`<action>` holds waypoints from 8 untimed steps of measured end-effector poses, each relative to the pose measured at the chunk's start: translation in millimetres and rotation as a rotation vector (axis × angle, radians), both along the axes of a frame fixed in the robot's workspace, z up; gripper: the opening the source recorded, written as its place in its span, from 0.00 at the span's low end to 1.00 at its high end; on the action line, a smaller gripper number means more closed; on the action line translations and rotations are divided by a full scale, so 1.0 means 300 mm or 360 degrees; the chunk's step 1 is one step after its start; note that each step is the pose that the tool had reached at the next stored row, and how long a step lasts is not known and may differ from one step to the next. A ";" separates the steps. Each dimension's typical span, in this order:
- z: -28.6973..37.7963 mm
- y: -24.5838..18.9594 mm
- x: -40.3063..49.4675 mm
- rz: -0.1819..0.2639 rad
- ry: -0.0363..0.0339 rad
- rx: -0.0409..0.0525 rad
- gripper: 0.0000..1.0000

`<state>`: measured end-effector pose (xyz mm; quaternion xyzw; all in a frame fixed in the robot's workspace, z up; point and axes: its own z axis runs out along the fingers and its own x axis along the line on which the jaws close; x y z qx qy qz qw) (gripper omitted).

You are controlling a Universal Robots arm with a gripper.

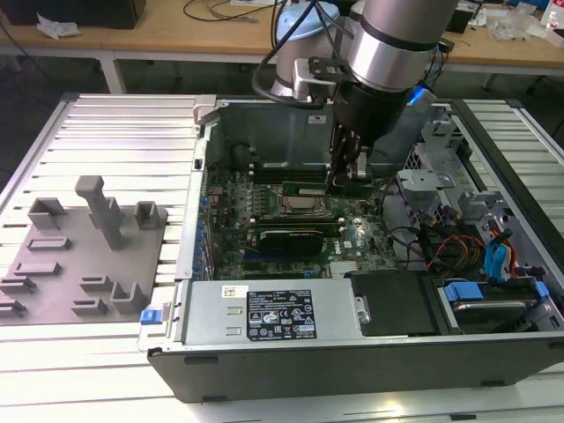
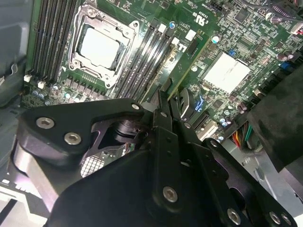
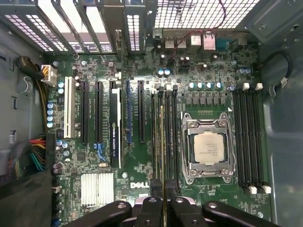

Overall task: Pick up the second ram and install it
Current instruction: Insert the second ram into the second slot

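Observation:
My gripper (image 1: pixel 347 179) reaches down into the open computer case and is shut on the second ram (image 3: pixel 162 142), a thin green stick seen edge-on. In the first wrist view the stick runs along the memory slots (image 3: pixel 169 137) between the processor socket (image 3: pixel 208 147) and the black card (image 3: pixel 115 137), with a finger (image 3: pixel 150 209) on either side of it. In the second wrist view the ram's edge (image 2: pixel 187 71) juts out past the black fingers (image 2: pixel 163 111) over the same slots. I cannot tell whether it touches a slot. In the exterior view the ram (image 1: pixel 307 187) shows beside the gripper.
The case wall (image 1: pixel 291 352) surrounds the motherboard. A power supply (image 1: pixel 273 310) sits along the near side. Drive cages and coloured cables (image 1: pixel 476 247) crowd the exterior view's right. A grey fixture plate (image 1: pixel 79 256) lies outside the case on the exterior view's left.

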<state>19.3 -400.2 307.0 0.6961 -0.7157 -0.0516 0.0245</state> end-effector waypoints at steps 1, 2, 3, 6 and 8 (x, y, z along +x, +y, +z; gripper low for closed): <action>-0.002 0.000 0.000 0.0000 0.0000 0.0000 0.13; -0.005 0.000 0.000 0.0000 0.0000 0.0000 0.13; -0.012 0.000 -0.001 0.0000 0.0000 0.0000 0.13; -0.019 0.002 -0.004 0.0000 0.0000 0.0000 0.13; -0.024 0.004 -0.005 0.0000 0.0000 0.0000 0.13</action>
